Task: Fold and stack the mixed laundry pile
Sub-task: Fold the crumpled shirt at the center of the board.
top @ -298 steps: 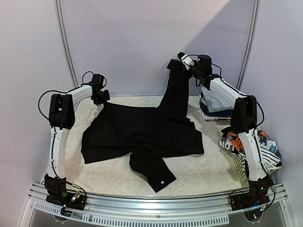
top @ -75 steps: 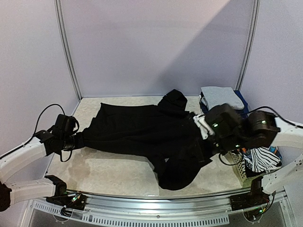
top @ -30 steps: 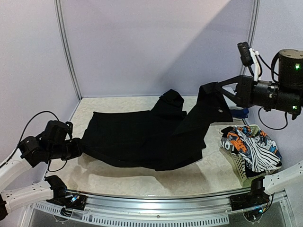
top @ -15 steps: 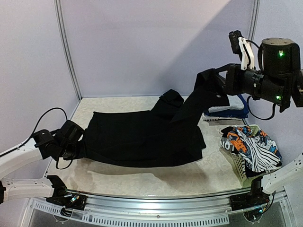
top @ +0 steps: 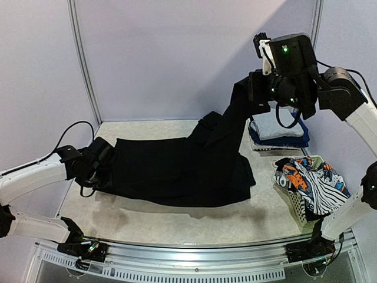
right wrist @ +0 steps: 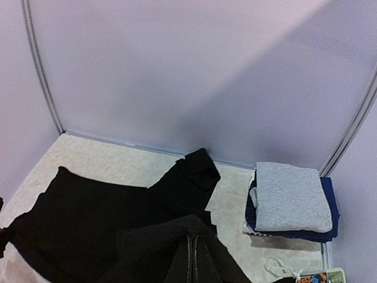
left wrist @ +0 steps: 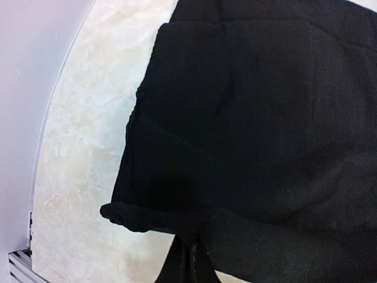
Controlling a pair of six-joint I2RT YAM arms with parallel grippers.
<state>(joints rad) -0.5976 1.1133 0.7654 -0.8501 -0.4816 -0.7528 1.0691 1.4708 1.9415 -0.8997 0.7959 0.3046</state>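
Step in hand, as judged: spreading out the large black hooded cloth top [top: 177, 171] ahead of its first fold.

- Landmark: the folded stack of a grey shirt on navy pieces [top: 277, 130], at the far right of the pale marbled table [top: 147, 221].
- The top lies mostly flat on the table, on the left-arm side of the stack. One section is lifted into the air, next to and above the stack.
- Left gripper [left wrist: 191, 259]: fingers together, pinching the top's rolled edge at the end farthest from the stack, a little above the table.
- Right gripper [top: 250, 89]: fingers together, clamped on the raised black section, high above the stack's inner edge.
- Orange-black-white printed and striped garments [top: 312, 183] sit in the white lattice plastic basket [top: 297, 206], just on the near side of the stack. Not yet folded.

Next move, as judged: the right arm carries the raised section away from the stack and lays it flat without bunching, while the left holds tension. It must also clear the stack so that it doesn't get dragged.
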